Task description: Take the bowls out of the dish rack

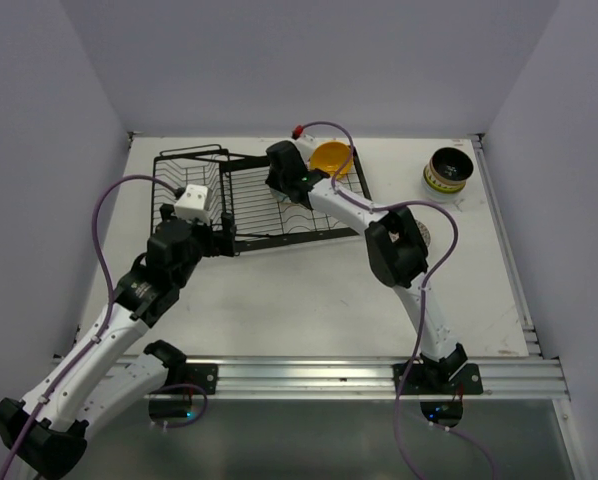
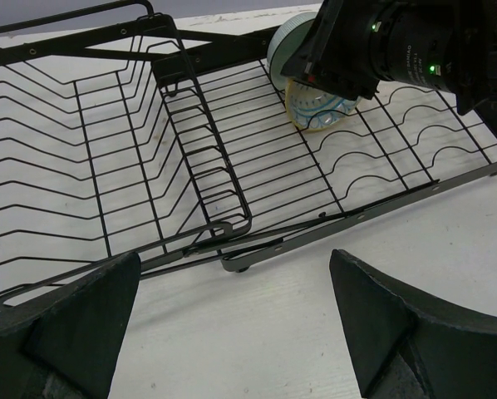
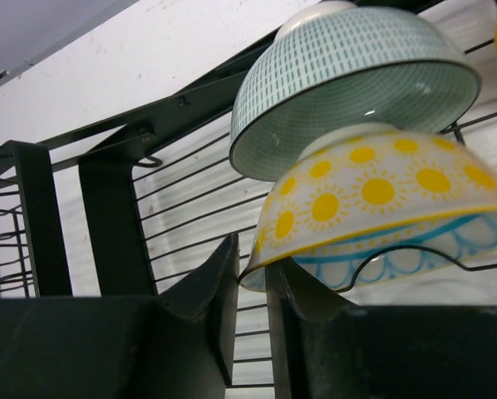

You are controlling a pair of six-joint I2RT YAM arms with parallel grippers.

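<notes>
The black wire dish rack (image 1: 249, 205) lies at the back left of the table, its raised basket on the left. A white bowl with yellow suns (image 3: 373, 191) and a pale teal-green bowl (image 3: 348, 75) lean on the wavy wires. My right gripper (image 3: 253, 266) is shut on the sun bowl's rim, one finger inside and one outside. An orange-yellow bowl (image 1: 330, 157) sits at the rack's far right corner. My left gripper (image 2: 232, 332) is open and empty above the table, just in front of the rack's near edge (image 2: 315, 229).
A stack of bowls (image 1: 448, 170), dark inside with a lime-yellow band, stands on the table at the back right. Another bowl (image 1: 422, 237) shows partly under my right arm. White walls close off both sides.
</notes>
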